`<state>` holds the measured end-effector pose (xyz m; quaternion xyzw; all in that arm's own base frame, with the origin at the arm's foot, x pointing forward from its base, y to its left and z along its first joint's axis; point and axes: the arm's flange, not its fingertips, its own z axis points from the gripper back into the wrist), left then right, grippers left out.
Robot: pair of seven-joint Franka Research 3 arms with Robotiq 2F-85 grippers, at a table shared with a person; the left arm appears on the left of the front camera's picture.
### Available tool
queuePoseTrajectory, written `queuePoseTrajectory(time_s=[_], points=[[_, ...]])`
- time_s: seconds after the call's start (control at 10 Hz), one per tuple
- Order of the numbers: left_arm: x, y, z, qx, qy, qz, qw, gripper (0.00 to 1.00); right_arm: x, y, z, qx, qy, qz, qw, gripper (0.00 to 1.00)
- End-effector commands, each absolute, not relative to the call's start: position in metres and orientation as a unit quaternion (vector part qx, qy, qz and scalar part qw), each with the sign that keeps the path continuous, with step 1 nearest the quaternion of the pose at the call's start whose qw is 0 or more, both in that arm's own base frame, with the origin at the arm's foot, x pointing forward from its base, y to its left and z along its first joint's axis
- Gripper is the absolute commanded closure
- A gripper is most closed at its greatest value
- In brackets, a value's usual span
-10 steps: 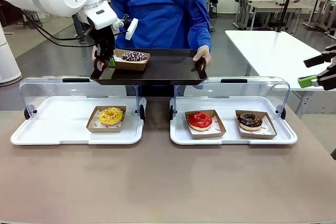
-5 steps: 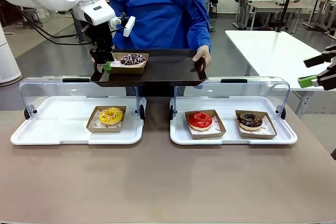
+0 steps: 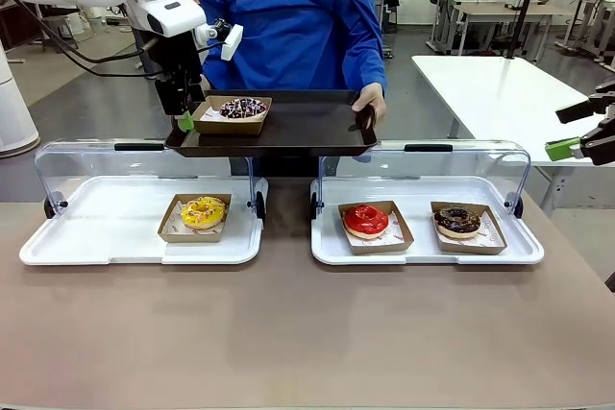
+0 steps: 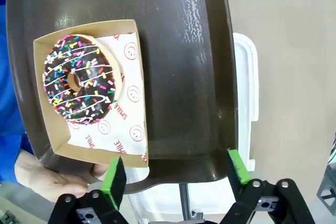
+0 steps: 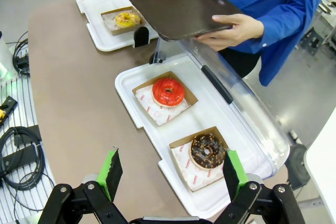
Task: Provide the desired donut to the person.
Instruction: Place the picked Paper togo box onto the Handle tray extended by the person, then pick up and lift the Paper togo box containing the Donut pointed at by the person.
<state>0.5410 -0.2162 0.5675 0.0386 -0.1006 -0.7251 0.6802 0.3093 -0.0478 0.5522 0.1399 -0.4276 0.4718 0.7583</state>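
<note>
The person (image 3: pixel 288 16) in a bright blue shirt holds a dark tray (image 3: pixel 307 127) over the far side of the table, one hand (image 3: pixel 370 101) on its right rim. On the tray's left part sits a cardboard box (image 3: pixel 233 114) with a chocolate sprinkle donut (image 4: pixel 79 80). My left gripper (image 3: pixel 185 114) hangs open just left of the box, apart from it. In the left wrist view its green pads (image 4: pixel 113 182) frame the tray's rim (image 4: pixel 210 145), with nothing held. My right gripper (image 5: pixel 170 174) is open at the table's right side (image 3: pixel 577 148), high above the chocolate donut (image 5: pixel 206 150).
Two white trays with raised clear lids stand on the brown table. The left tray (image 3: pixel 96 228) holds a yellow donut (image 3: pixel 203 211). In the right tray (image 3: pixel 423 252) are a red donut (image 3: pixel 366 221) and a chocolate donut (image 3: pixel 457 221). A white table (image 3: pixel 500 93) stands at the back right.
My left gripper has opened, let go of the sprinkle donut's box and drawn up and left, away from it. The box stays on the person's tray. The right arm has not moved.
</note>
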Motion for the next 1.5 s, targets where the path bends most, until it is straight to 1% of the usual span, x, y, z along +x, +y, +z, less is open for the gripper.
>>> queuePoseTrajectory(time_s=[0.0,0.1,0.2,0.3,1.4], points=[[0.542,-0.214,0.571,0.013,-0.087,-0.728,0.68,0.0,0.31,-0.047,0.55,0.147,-0.431,0.476,0.752,0.0],[0.538,-0.211,0.576,0.009,-0.086,-0.728,0.68,0.0,0.31,-0.047,0.55,0.147,-0.431,0.476,0.752,0.0],[0.531,-0.208,0.581,-0.01,-0.089,-0.741,0.666,0.0,0.31,-0.047,0.55,0.147,-0.431,0.476,0.752,0.0],[0.538,-0.215,0.567,0.029,-0.085,-0.726,0.682,0.0,0.31,-0.047,0.55,0.147,-0.431,0.476,0.752,0.0],[0.538,-0.215,0.567,0.029,-0.085,-0.726,0.682,0.0,0.31,-0.047,0.55,0.147,-0.431,0.476,0.752,0.0]])
